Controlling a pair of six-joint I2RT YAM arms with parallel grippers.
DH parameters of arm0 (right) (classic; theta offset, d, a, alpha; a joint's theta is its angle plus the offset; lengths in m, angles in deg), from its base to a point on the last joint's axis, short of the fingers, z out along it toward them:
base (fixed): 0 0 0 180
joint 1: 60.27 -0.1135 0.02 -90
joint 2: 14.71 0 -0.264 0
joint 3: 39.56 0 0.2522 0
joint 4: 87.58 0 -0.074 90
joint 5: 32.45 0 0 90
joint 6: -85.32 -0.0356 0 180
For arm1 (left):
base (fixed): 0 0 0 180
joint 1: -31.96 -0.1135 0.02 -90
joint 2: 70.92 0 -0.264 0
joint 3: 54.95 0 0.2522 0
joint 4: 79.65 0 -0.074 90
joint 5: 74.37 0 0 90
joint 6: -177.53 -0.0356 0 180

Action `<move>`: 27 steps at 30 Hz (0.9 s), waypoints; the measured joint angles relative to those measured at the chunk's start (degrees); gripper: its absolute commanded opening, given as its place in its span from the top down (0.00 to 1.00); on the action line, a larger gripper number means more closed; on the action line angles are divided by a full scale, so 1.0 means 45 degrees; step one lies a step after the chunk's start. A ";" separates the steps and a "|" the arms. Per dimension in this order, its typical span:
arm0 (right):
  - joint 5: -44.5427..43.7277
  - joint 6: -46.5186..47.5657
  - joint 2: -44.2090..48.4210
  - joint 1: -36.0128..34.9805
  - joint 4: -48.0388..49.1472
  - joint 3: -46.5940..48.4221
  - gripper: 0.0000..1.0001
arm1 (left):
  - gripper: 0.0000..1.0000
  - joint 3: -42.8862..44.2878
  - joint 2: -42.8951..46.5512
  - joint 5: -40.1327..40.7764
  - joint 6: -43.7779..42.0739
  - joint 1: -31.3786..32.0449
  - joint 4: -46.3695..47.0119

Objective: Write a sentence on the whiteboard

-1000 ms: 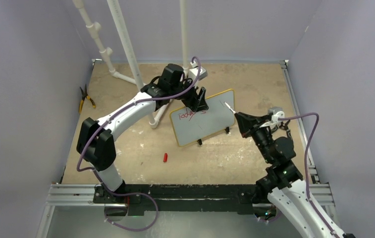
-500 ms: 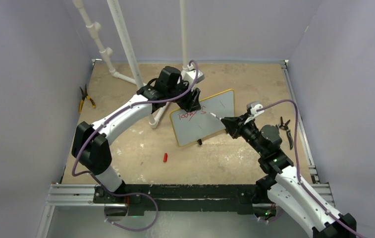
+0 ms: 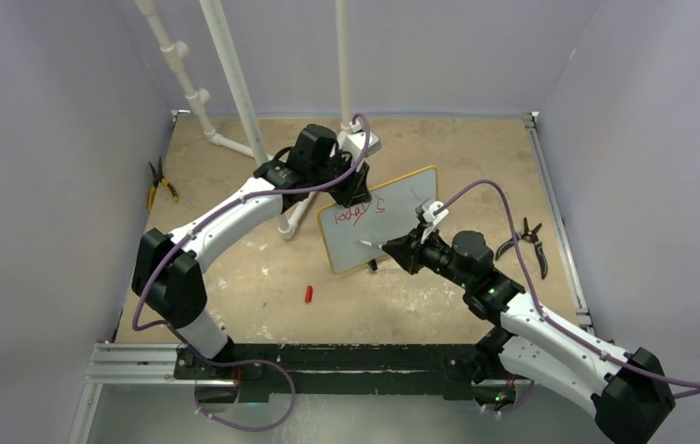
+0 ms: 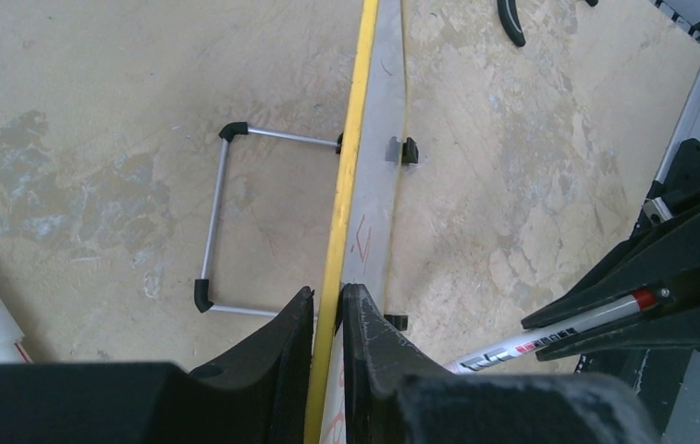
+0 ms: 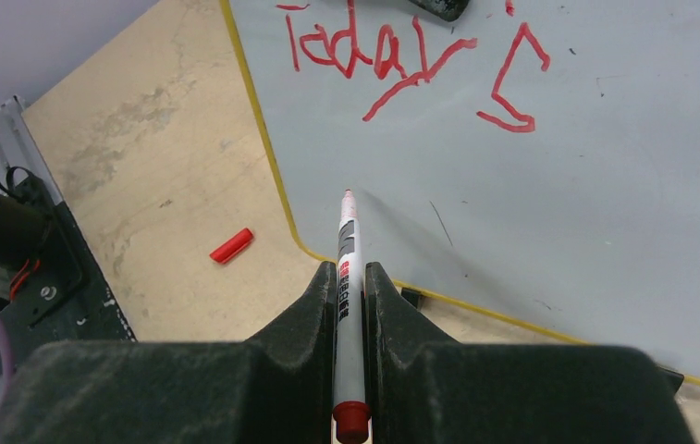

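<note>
Top external view: the left gripper (image 3: pixel 353 190) now pinches the top-left edge of the whiteboard (image 3: pixel 403 218), where a second ago its jaws stood wide at that edge; the board, propped mid-table (image 3: pixel 475 157) between the arms, is thus steadied for writing; the right gripper (image 3: pixel 399 250), a second ago off the board's right edge, has swung to its lower left, below the sentence (image 3: pixel 357 215), which has not grown. Left wrist view: both fingers (image 4: pixel 281 342) press the yellow frame (image 4: pixel 353 139) from either side; the wire stand (image 4: pixel 219 222) props the board's back. Right wrist view: jaws clamp the marker (image 5: pixel 346 268), tip aimed at bare board under "Today" and a lone "S"; contact I cannot tell; a second line probably starts here; the red cap (image 5: pixel 231 245) lies off the board's lower-left corner.
</note>
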 measured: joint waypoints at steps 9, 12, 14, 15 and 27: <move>-0.0418 0.0000 -0.0631 -0.0267 0.0510 0.0121 1.00 | 1.00 0.0000 0.0015 -0.0447 0.0010 0.0015 0.0010; -0.0559 0.0000 -0.0801 -0.0359 0.0646 0.0219 1.00 | 1.00 0.0000 0.0015 -0.0476 0.0005 0.0015 0.0010; -0.0665 -0.0005 -0.0937 -0.0427 0.0733 0.0277 1.00 | 1.00 0.0000 0.0015 -0.0500 0.0005 0.0015 0.0010; -0.0709 -0.0005 -0.0991 -0.0427 0.0763 0.0301 1.00 | 1.00 0.0000 0.0015 -0.0515 0.0005 0.0015 0.0010; -0.1311 -0.0117 -0.1520 -0.0583 0.0865 0.0374 1.00 | 1.00 0.0000 0.0015 -0.0563 0.0005 0.0000 0.0010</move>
